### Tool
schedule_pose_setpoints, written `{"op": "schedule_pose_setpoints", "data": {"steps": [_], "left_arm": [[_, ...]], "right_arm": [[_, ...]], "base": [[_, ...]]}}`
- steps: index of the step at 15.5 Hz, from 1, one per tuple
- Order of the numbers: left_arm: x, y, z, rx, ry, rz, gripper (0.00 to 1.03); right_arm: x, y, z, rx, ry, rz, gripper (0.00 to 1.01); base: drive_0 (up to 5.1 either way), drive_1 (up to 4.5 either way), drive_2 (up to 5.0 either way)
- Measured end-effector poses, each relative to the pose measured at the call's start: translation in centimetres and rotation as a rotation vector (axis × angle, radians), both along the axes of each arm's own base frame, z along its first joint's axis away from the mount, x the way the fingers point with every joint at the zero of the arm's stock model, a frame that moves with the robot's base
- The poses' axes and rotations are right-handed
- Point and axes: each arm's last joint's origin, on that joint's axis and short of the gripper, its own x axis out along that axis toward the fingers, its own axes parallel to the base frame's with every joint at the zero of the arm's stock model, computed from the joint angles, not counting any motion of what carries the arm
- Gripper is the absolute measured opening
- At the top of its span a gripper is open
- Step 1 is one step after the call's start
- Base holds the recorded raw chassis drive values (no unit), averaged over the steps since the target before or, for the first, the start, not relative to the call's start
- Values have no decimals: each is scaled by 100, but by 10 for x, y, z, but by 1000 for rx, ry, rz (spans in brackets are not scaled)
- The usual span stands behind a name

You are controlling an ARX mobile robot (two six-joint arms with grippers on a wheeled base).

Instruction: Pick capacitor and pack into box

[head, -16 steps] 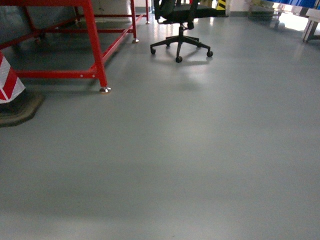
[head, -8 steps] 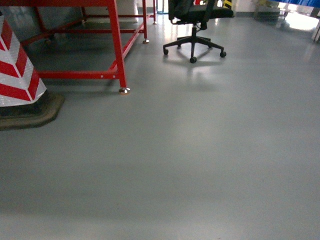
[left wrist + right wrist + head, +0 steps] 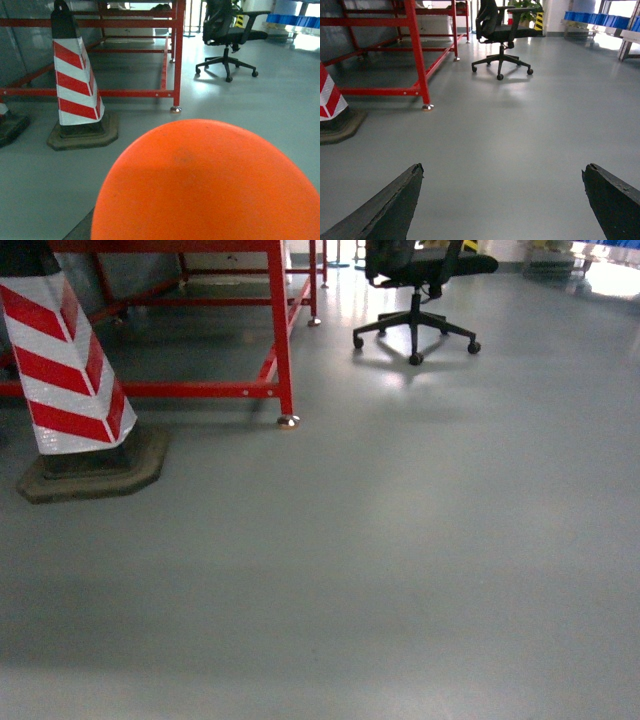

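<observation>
At the far left of our head view stands a red-and-white striped cone [image 3: 75, 370] on its dark base, close beside the corner leg of a red steel frame [image 3: 280, 340]. Further right, at the back, is a black office chair [image 3: 420, 280] on castors, and between all of these lies bare grey floor [image 3: 380, 570]. On the far right of the right wrist view, blue bins [image 3: 600, 20] sit on a rack.

The capacitor is the orange thing in our left hand, but the pink box does not show in any view, so we judge the task has passed its picking stage and we are travelling toward the workplace.

At the left hand, an orange rounded thing [image 3: 210, 185] fills the lower part of the left wrist view, and the fingers are around it. The right hand [image 3: 502, 200] has its two dark fingers [image 3: 390, 210] spread wide apart with nothing between them.

The risks we see are of driving, not of grasping. The cone and the frame's foot [image 3: 288, 421] lie near our left side; a turn that way could clip the base of the cone or catch the leg. The chair could roll if nudged. The orange thing blocks much of the left wrist view, so we would see little on that side. The floor's glare could also hide small obstacles.
</observation>
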Motion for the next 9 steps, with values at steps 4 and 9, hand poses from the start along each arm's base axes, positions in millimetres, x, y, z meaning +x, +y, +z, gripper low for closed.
{"op": "schedule_pose_setpoints", "data": {"steps": [4,9], "left_arm": [[0,0,0,0,3,3,43],[0,0,0,0,2,2,43]], "right_arm": [[0,0,0,0,-5,0,98],[0,0,0,0,-3,0,98]], "base": [[-509,236,236],[-513,233,233]]}}
